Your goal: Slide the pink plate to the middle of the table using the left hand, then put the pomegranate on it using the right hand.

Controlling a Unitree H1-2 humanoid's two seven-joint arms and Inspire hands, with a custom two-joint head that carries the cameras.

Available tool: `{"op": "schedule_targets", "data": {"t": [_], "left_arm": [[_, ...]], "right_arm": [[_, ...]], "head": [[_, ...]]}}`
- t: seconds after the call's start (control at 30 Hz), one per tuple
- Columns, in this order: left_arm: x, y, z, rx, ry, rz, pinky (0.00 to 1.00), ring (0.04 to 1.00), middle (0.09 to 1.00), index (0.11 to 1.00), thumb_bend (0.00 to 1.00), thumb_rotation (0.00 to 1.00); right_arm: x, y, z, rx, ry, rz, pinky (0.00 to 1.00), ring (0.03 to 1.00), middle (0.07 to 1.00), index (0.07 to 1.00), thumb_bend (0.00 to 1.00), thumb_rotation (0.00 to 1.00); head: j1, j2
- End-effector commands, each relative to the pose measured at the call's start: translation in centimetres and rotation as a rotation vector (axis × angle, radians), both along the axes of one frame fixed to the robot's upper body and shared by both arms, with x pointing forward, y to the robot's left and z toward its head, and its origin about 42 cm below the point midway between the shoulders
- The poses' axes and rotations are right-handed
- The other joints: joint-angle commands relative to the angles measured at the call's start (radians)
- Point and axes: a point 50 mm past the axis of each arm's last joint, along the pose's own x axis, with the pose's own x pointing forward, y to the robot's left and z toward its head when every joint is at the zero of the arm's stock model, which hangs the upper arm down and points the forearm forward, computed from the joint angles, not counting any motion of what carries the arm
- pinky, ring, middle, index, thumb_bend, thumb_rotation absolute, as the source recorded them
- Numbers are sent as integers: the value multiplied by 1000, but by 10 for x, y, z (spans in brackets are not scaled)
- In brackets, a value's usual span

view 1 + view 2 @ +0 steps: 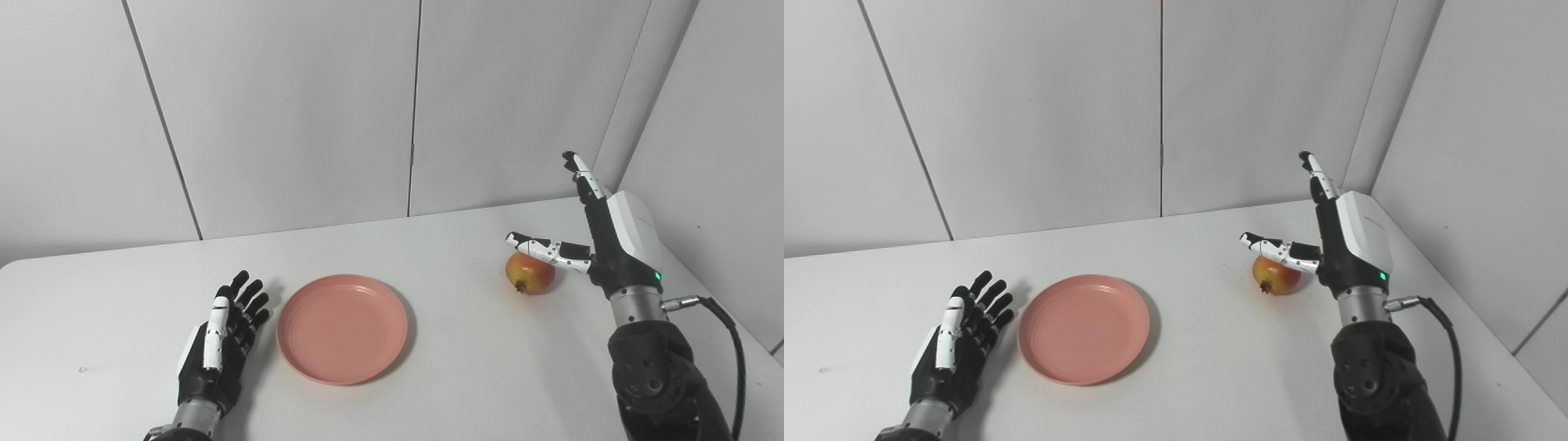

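The plate sat mid-table, the left hand open beside it. The right hand (spread, empty) hovered at the pomegranate; closing around it seemed next.

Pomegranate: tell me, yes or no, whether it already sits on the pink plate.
No. The pomegranate lies on the bare table to the right of the pink plate, beside the open right hand.

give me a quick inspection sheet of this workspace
surface: white table, one small dark speck near its left edge
job's things: pink plate empty, left of centre; pomegranate on the table at right
clutter: nothing seen
robot hands: left robot hand open, beside the plate; right robot hand open, thumb over the pomegranate
cables: black cable at the right wrist
surroundings: plain white wall panels
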Motion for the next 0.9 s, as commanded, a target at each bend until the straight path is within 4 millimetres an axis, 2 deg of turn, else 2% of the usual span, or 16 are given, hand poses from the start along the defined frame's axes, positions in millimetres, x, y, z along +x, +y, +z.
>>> {"op": "schedule_targets", "data": {"t": [0.0,0.23,0.53,0.87], "left_arm": [[-2,2,-3,9,28,0,947,932,939,931,427,1000],[-3,3,-2,9,28,0,944,929,935,927,428,1000],[-4,4,-2,7,31,2,947,930,936,929,429,1000],[-4,5,-3,7,30,-2,961,938,943,935,424,1000]], "right_arm": [[1,-7,12,-17,-25,-11,778,877,918,939,876,451],[11,-12,-1,-8,48,-9,795,889,931,939,890,445],[30,-19,-18,-28,146,-31,763,875,925,940,912,475],[44,-25,-29,-30,205,-37,782,889,928,941,907,477]], "head": [[-1,3],[-2,9],[-1,13],[0,15]]}}
